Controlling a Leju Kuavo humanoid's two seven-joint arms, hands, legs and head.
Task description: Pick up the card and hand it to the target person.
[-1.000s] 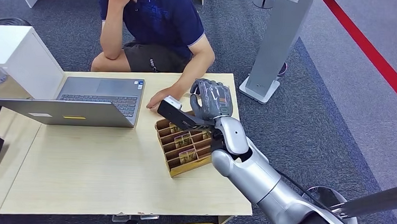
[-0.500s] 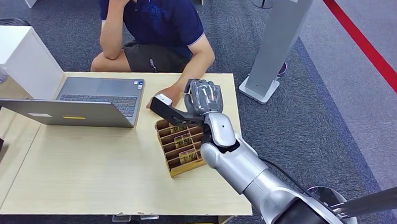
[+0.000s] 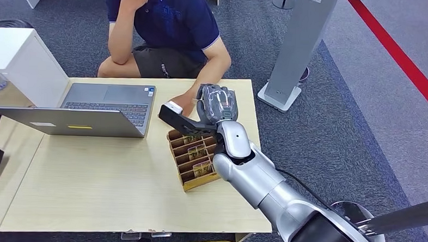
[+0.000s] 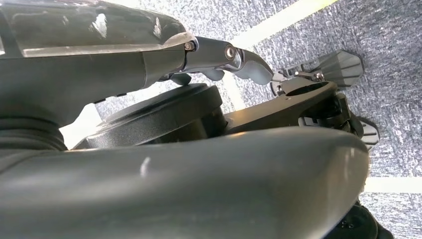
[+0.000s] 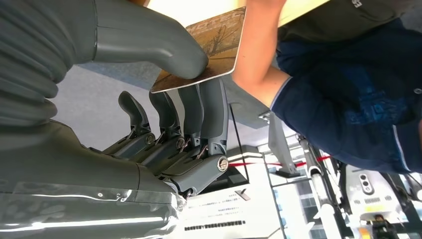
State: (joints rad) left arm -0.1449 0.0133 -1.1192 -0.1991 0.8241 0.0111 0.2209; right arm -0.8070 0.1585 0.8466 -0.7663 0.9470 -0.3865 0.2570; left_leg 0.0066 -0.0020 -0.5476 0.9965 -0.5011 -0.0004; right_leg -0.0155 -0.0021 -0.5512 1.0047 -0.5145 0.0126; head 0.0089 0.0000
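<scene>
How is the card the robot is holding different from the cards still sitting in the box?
The card in the right robot hand is pinched by thumb and fingers and held up above the table; the cards in the box stand tucked in slots. The held card shows its whole brownish picture face; the boxed cards show just part of theirs. Both look brown-gold.

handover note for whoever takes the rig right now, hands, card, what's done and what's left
Right hand: pinches the brown printed card between thumb and fingers, held out over the far edge of the light wooden table, by the forearm of the person in the dark blue shirt.
Left hand: hangs low over the carpet, state unclear.
Cardboard slotted card holder sits beside the grey laptop.
Done: card picked.
Left: the person takes it, then release.
</scene>
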